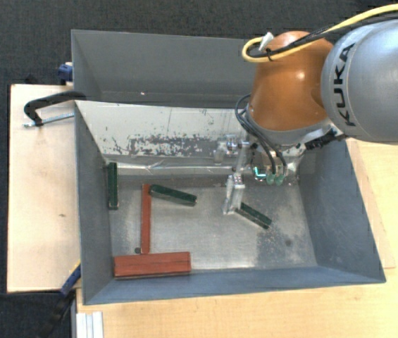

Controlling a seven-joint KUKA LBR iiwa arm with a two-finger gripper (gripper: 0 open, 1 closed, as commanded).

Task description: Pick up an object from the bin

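Observation:
My gripper (230,207) hangs low over the bin floor, right of the middle, under the orange wrist cover. A short dark green bar (256,216) lies slanted on the floor just to its right, its upper-left end close to the gripper's tip. Whether they touch I cannot tell. Nothing shows held in the gripper. A second dark green bar (173,195) lies to the left of the gripper, well apart from it.
A third dark green bar (113,185) lies upright along the left wall. A thin red-brown stick (146,219) runs down the floor's left part. A flat red-brown block (152,265) lies against the front wall.

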